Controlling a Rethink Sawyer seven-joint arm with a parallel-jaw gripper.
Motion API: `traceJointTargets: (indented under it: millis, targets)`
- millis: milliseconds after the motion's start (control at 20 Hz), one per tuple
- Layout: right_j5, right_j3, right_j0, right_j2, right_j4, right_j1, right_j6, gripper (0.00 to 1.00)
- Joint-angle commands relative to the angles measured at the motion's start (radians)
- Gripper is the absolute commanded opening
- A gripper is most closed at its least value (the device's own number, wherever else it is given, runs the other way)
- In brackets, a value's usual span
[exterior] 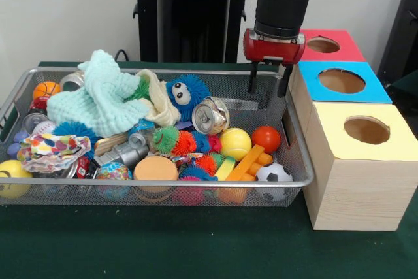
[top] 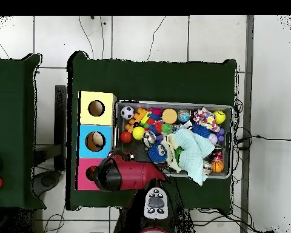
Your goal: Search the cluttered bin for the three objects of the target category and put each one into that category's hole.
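Observation:
My gripper hangs open and empty over the far right corner of the wire bin, just left of the blue-topped box. In the overhead view the red arm covers it. The bin holds a silver can, a red ball, a yellow ball, a small soccer ball, a blue furry toy with eyes and several spiky toys. The yellow-topped box and the red-topped box each show a round hole. In the overhead view, something tan shows in the blue box's hole.
A mint knitted cloth is heaped at the bin's far left, beside a small basketball. A patterned cloth and a yellow smiley ball lie at the near left. The three boxes line the bin's right side on green cloth.

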Motion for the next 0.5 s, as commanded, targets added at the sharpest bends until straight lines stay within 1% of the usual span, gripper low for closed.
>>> traceJointTargets:
  millis: [50, 150, 250, 400, 500]
  targets:
    - [-0.023, -0.08, -0.024, 0.023, 0.076, 0.084, 0.208, 1.0]
    - [-0.003, -0.125, -0.028, 0.028, 0.085, 0.108, 0.19, 1.0]
    - [0.021, -0.166, -0.017, 0.014, 0.096, 0.122, 0.178, 1.0]
    - [0.064, -0.234, 0.021, -0.028, 0.129, 0.143, 0.184, 1.0]
    - [0.054, -0.275, 0.042, -0.051, 0.149, 0.168, 0.192, 1.0]
